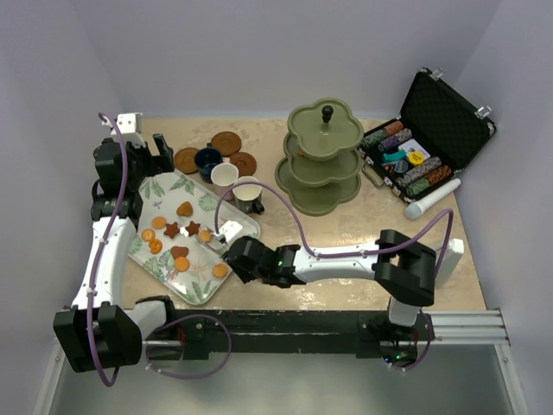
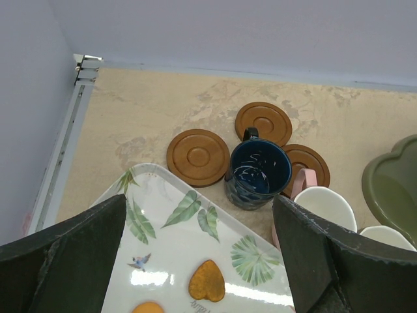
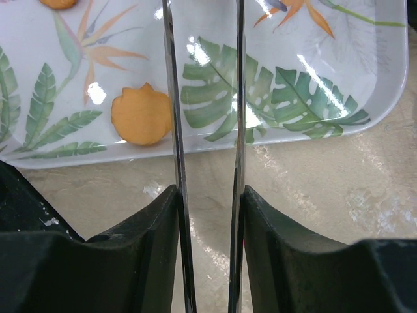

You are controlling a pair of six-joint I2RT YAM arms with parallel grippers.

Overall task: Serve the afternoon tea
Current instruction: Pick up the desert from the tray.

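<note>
Beige marbled tabletop shows beneath the right gripper [image 3: 208,189], whose fingers are pinched close on metal tongs [image 3: 171,98]. The two thin blades reach out over the near rim of the leaf-patterned tray [image 3: 293,59] with only leaf print between them, and their tips run out of view. An orange biscuit [image 3: 140,117] lies on the tray just beside the blades, untouched.

Over the tray's far corner the left gripper [image 2: 199,202] hangs with its fingers spread wide and nothing in them. A brown heart-shaped biscuit [image 2: 206,280] lies below it. Just ahead stands the navy cup [image 2: 258,173] among three brown saucers [image 2: 199,156], with the pinkish-white cup [image 2: 322,205] and cream cup [image 2: 384,238] beside it. The olive-green stand [image 1: 324,156] rises farther right, well apart, and an open black case of poker chips [image 1: 423,143] sits beyond it.
</note>
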